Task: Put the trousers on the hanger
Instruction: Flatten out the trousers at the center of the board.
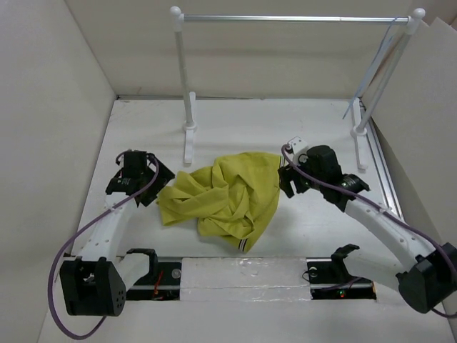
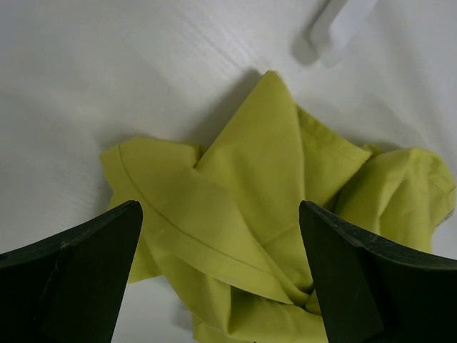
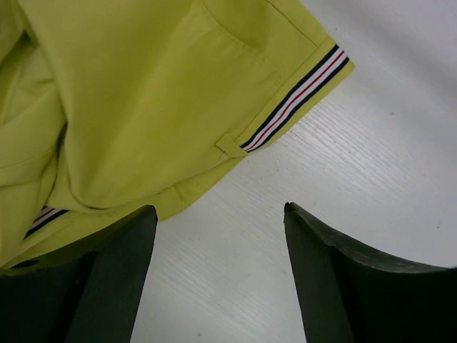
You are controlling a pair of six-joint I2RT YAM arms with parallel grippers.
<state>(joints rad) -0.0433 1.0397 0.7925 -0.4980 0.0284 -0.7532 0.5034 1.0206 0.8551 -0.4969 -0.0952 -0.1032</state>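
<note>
The left gripper [image 2: 219, 214] has its jaws spread wide with nothing between them. It hangs over the left edge of the trousers [image 2: 264, 193], and the wrist view shows folded yellow cloth below the gap. I cannot tell whether the fingers [image 2: 93, 264] touch the cloth. The right gripper [image 3: 219, 214] is likewise spread and empty. It sits at the right edge of the trousers [image 3: 143, 93], and its gap is over bare table [image 3: 371, 150] just beside the striped waistband [image 3: 296, 96], which has dark, white and red lines and a belt loop at its end.

From above, the trousers [image 1: 228, 196] lie crumpled in a heap on the table [image 1: 250, 121], between the left gripper [image 1: 139, 175] and the right gripper [image 1: 289, 179]. A bit of striped edge shows at the near side of the heap.

Behind the trousers stands the rail [image 1: 293, 18] on two white posts, and the left post's foot [image 2: 335, 28] is near the cloth. The hanger [image 1: 369, 71] hangs at the rail's right end, well apart from the trousers, to their far right.
</note>
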